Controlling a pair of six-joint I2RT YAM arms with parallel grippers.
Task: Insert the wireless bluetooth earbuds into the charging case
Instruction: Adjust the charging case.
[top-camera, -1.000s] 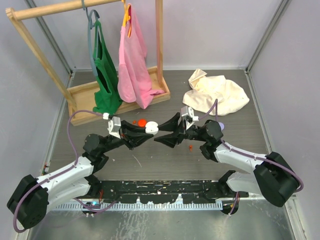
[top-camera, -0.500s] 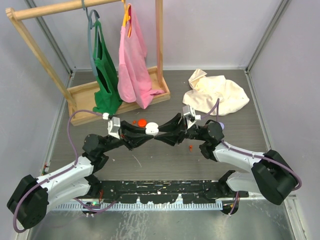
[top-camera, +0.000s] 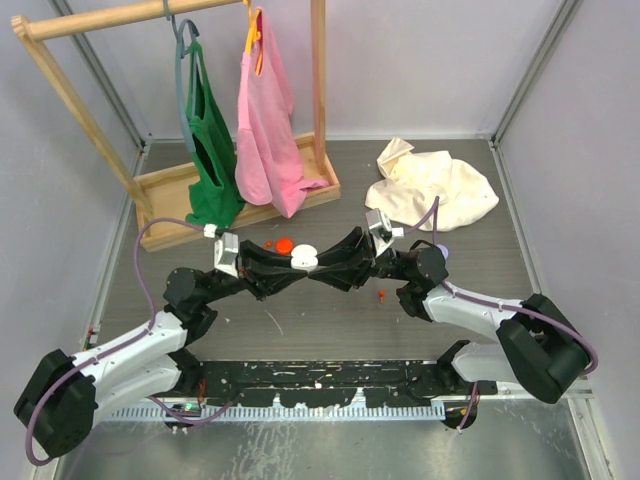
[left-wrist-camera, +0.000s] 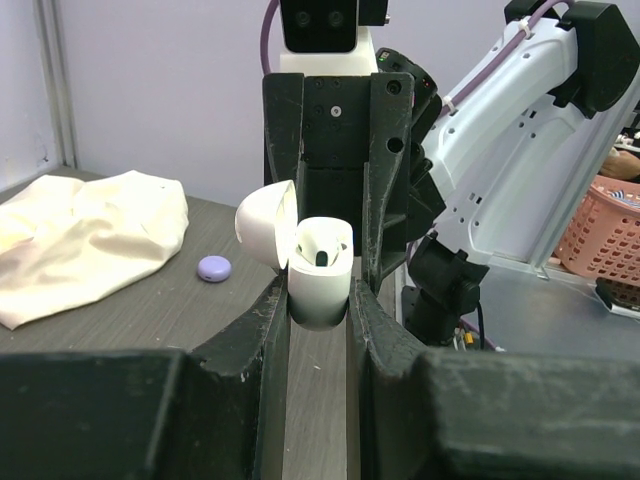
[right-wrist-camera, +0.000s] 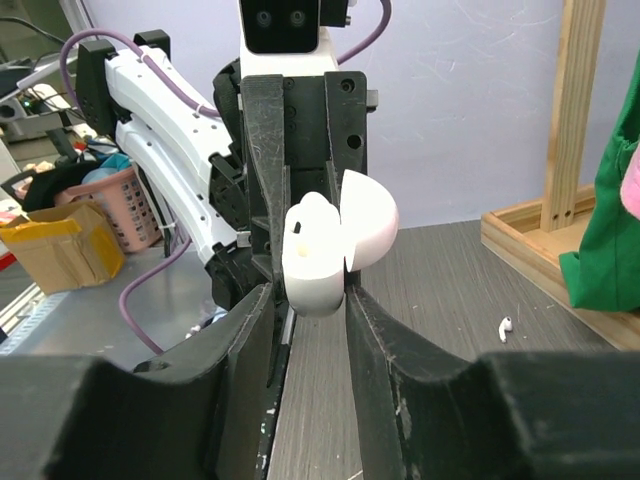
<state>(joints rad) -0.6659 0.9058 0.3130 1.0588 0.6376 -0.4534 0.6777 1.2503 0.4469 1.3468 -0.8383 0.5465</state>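
Above the centre of the worktop (top-camera: 330, 325), the left hand (left-wrist-camera: 317, 295) clamps the open charging case (left-wrist-camera: 320, 272). The right hand (right-wrist-camera: 308, 295) flanks it; whether it grips, I cannot tell. A red earbud (top-camera: 381, 295) lies at the case's four o'clock and a white earbud (right-wrist-camera: 505, 327) is loose too, so insertion looks unfinished.

The white case (left-wrist-camera: 318, 285) is shining like smooth plastic. The black fingers (left-wrist-camera: 250, 340) are looking rough and matt. The eleven o'clock rack (top-camera: 75, 105) is looking wooden.
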